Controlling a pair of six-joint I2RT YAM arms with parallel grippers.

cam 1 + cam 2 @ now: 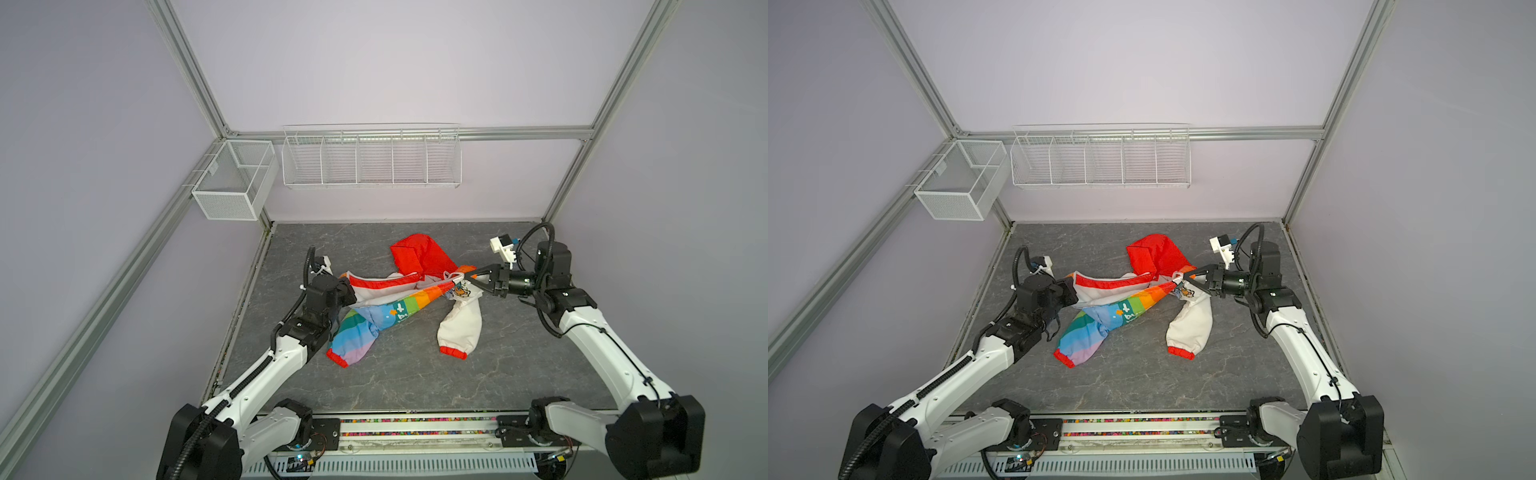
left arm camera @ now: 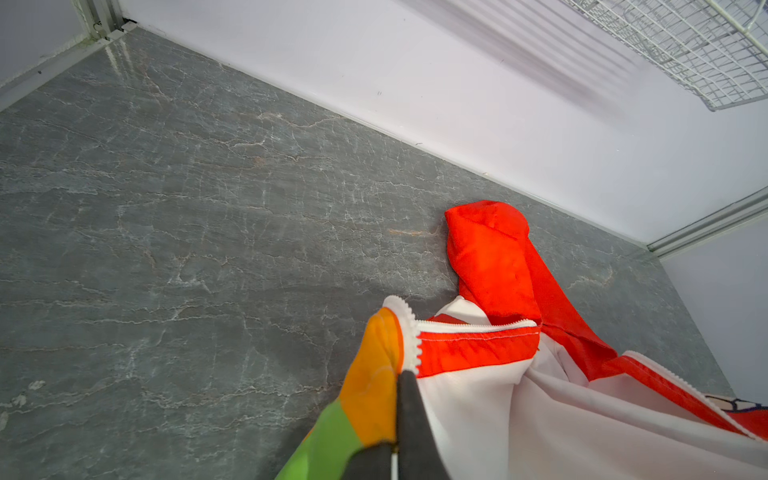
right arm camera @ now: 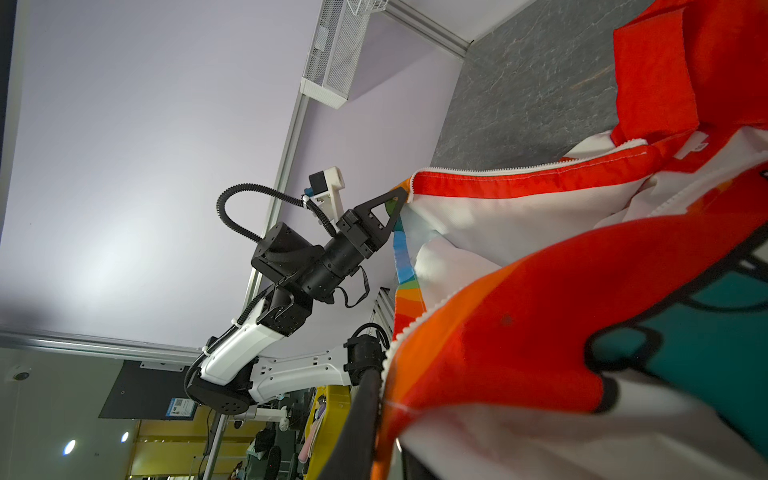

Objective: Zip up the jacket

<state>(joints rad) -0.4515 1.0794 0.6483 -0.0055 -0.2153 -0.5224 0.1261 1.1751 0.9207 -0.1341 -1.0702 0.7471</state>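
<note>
The left gripper (image 2: 397,376) is pinching the jacket (image 1: 399,309) and the right gripper is part open at its edge, stretching its zipper (image 2: 469,324) edge taut just above the table (image 1: 415,382), apparently straightening it for closing; sleeves (image 1: 459,332) are resting on the table.

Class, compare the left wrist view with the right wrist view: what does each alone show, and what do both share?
Only the left wrist view: the left gripper close up, shut on an orange corner of the jacket. Only the right wrist view: the whole left arm from outside, the mesh basket, the teal cartoon print. Both: the red hood, white zipper teeth and grey table.
</note>
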